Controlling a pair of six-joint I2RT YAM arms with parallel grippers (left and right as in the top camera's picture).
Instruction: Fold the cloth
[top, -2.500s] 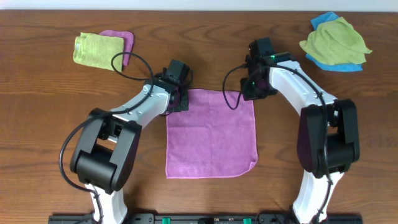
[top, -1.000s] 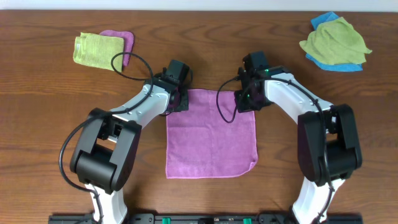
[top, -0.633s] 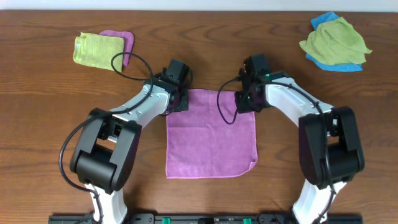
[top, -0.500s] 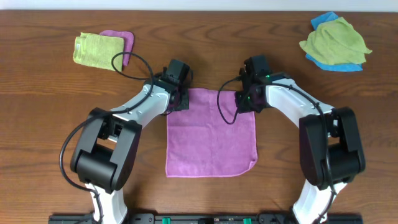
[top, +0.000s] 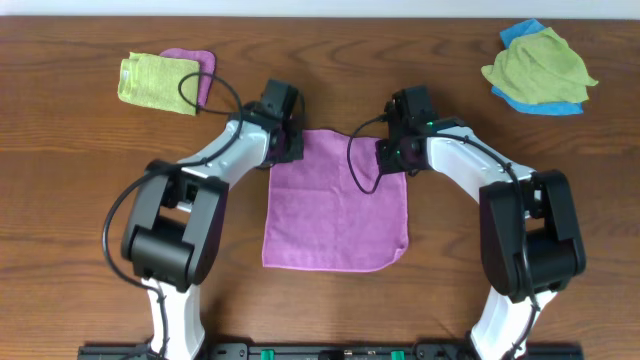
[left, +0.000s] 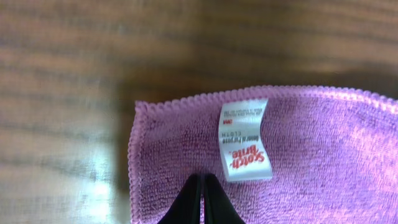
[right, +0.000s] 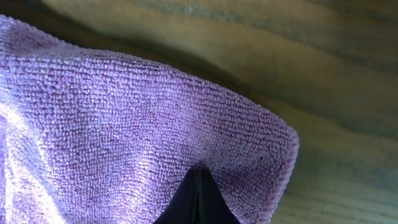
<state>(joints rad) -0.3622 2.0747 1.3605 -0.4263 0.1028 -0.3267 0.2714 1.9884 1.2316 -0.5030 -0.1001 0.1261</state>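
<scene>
Wood tabletop (left: 62, 62) under the left wrist camera: left gripper (left: 202, 183) pinched shut on the cloth (left: 323, 162) beside its label (left: 244, 140). Right wrist: right gripper (right: 199, 177) clamped on it near the corner hem; I worry that shallow bite slips on lifting, skewing the fold. Overhead: cloth flat between the arms, both far corners held, dragged slightly away from the bases since half a second ago.

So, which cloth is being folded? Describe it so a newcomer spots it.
At the middle of the wooden table lies a flat square cloth. It is the only purple one spread open, with a white label at one corner.
</scene>
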